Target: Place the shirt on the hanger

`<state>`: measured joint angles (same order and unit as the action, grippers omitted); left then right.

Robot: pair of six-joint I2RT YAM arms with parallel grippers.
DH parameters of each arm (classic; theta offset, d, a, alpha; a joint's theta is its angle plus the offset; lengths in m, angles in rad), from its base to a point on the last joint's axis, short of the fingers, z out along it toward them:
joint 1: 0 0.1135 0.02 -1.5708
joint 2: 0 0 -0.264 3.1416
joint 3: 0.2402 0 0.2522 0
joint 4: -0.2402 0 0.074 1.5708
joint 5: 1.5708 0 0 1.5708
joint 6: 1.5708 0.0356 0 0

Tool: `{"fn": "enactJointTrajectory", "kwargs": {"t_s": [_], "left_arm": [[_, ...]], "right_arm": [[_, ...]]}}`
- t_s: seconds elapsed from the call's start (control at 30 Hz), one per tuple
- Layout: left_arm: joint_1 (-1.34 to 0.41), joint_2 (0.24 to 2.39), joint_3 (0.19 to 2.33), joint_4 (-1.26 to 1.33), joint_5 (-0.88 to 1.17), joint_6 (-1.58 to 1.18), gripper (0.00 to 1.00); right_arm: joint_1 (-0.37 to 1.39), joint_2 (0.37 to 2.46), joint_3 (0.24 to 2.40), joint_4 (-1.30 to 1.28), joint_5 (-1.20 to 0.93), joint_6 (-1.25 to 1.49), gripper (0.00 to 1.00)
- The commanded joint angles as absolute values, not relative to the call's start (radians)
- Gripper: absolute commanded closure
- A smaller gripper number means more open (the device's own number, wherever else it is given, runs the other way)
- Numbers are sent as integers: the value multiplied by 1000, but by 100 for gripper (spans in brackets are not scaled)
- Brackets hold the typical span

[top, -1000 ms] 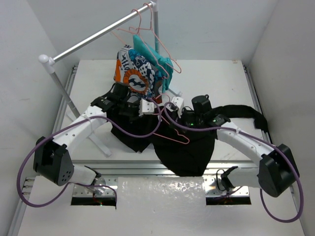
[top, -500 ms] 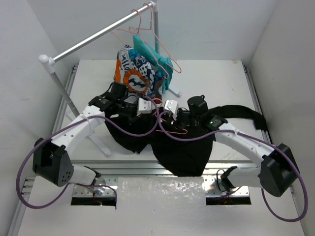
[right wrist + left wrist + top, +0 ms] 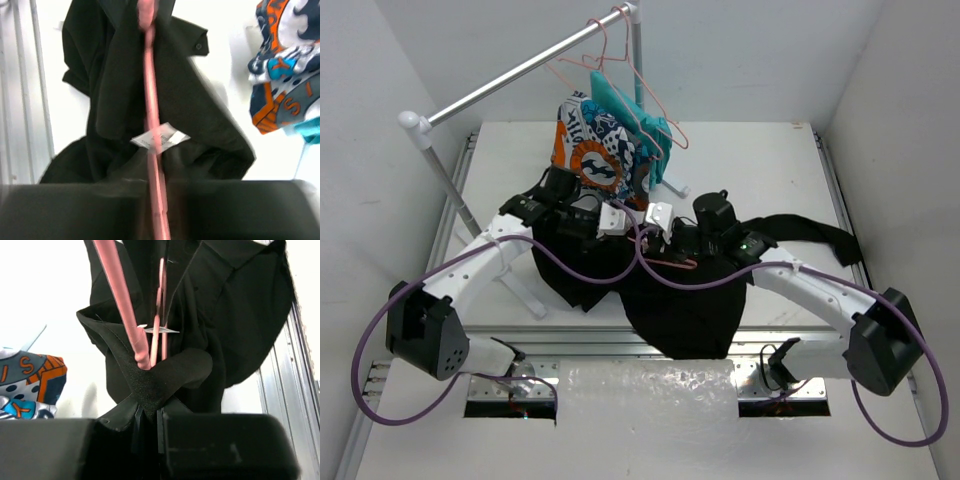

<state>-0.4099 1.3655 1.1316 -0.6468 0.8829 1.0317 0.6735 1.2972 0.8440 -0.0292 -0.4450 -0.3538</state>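
Note:
The black shirt (image 3: 680, 305) hangs in a bunch between both arms over the table's near middle, one sleeve (image 3: 815, 232) trailing right. My left gripper (image 3: 612, 222) is shut on a fold of the shirt's collar edge (image 3: 150, 382). My right gripper (image 3: 658, 225) is slightly open around the pink wire hanger (image 3: 152, 150), whose wire runs up past the white collar label (image 3: 160, 136) into the shirt. In the left wrist view the hanger's end (image 3: 125, 305) lies against the pinched fold. In the top view a short piece of hanger wire (image 3: 672, 262) shows on the shirt.
A metal rail (image 3: 520, 72) on a stand crosses the back left. From it hang spare pink hangers (image 3: 650, 95), a teal garment (image 3: 635, 118) and an orange, navy and white patterned garment (image 3: 595, 150), close behind both grippers. A white wall stands at the right.
The right gripper has moved slightly left, closer to the left one. The right gripper has pushed the hanger further into the shirt, so less wire shows on the fabric. The shirt has shifted slightly leftward.

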Motion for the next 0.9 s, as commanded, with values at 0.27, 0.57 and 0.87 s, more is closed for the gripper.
{"fn": "enactJointTrajectory", "kwargs": {"t_s": [0.27, 0.57, 0.87], "left_arm": [[-394, 1321, 1126, -750, 914, 1259, 100], [-394, 1325, 1143, -761, 931, 1298, 100], [-394, 1325, 1167, -801, 957, 1322, 100]], "right_arm": [[400, 1249, 913, 10, -698, 147, 23], [405, 1310, 733, 26, -533, 310, 21], [405, 1492, 707, 129, -499, 397, 18]]}}
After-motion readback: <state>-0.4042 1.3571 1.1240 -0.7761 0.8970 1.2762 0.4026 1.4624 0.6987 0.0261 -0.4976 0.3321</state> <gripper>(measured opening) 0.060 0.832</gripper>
